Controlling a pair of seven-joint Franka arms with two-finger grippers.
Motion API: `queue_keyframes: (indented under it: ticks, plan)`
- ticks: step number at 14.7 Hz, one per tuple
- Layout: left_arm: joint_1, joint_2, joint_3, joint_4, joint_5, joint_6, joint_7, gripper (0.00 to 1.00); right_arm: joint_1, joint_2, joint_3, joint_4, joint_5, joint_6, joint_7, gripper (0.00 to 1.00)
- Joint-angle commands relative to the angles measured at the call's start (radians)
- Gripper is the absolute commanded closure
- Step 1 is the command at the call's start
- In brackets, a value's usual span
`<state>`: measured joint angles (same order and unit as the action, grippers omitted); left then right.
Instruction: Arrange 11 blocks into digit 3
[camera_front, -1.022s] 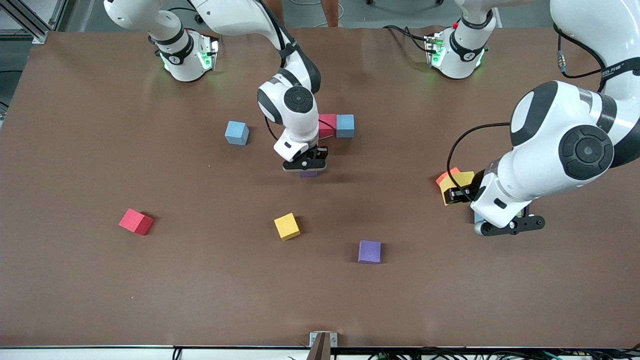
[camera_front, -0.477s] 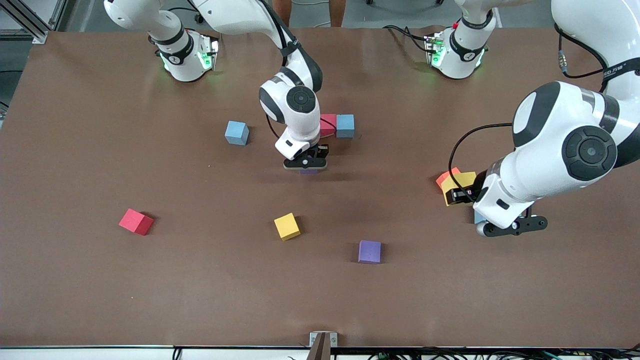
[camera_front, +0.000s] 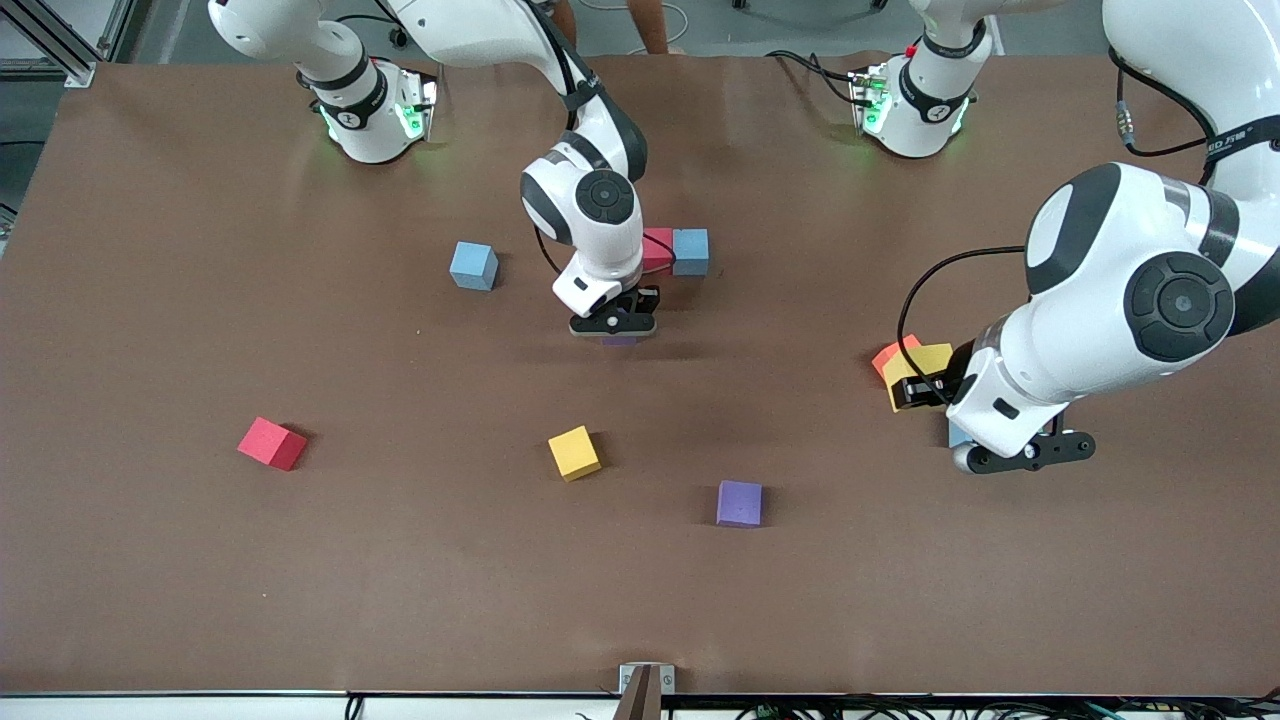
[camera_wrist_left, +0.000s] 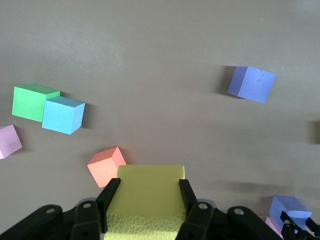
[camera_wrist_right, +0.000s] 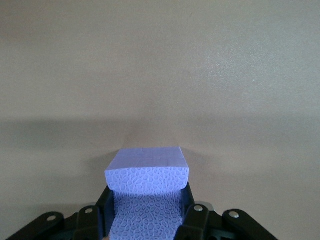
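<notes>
From the high camera across the table, the right gripper (camera_front: 613, 324) hangs low over the middle of the brown table (camera_front: 300, 580), clamped on a purple block (camera_front: 618, 339) of which only a sliver shows under the fingers; just beside the arm's wrist sit a red block (camera_front: 657, 249) and a light blue block (camera_front: 691, 251), touching each other. Another light blue cube (camera_front: 474, 265) lies apart toward the right arm's end, and nearer the camera are a red cube (camera_front: 271, 443), a yellow cube (camera_front: 574, 452) and a purple cube (camera_front: 739, 503), all well apart. The left gripper (camera_front: 1020, 455) sits toward the left arm's end, its arm covering most of a yellow block (camera_front: 925, 358) with an orange block (camera_front: 889, 354) beside it. In the left wrist view the fingers (camera_wrist_left: 109, 197) are squeezed on the yellow block (camera_wrist_left: 150, 192), the orange block (camera_wrist_left: 105, 166) just beside it; farther off lie a green block (camera_wrist_left: 31, 101) touching a light blue one (camera_wrist_left: 62, 115), a pale purple corner (camera_wrist_left: 9, 141), and a blue-purple cube (camera_wrist_left: 251, 84) alone. I think that is another block at the frame's edge (camera_wrist_left: 290, 210), but it is cut off. In the right wrist view the fingers (camera_wrist_right: 186, 200) grip the purple block (camera_wrist_right: 146, 185) over bare table.
</notes>
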<state>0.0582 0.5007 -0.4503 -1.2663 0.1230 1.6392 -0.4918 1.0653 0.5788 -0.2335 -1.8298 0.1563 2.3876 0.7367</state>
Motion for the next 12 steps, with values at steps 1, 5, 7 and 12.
queue_keyframes:
  ticks: [1,5,7,12]
  plan:
    - [0.002,-0.019,0.001,-0.012,-0.017,-0.013,-0.004,0.86,0.019,-0.011,-0.003,-0.014,0.022,-0.021,0.021,0.99]
    - [0.003,-0.017,0.004,-0.012,-0.016,-0.013,0.004,0.86,0.027,-0.011,-0.003,-0.016,0.022,-0.025,0.026,0.99]
    - [0.0,-0.017,0.004,-0.009,-0.016,-0.013,0.002,0.86,0.027,-0.013,-0.003,-0.016,0.022,-0.025,0.026,0.99]
    - [-0.006,-0.014,0.002,-0.008,-0.017,-0.007,0.004,0.86,0.027,-0.014,-0.003,-0.014,0.022,-0.041,0.026,0.99]
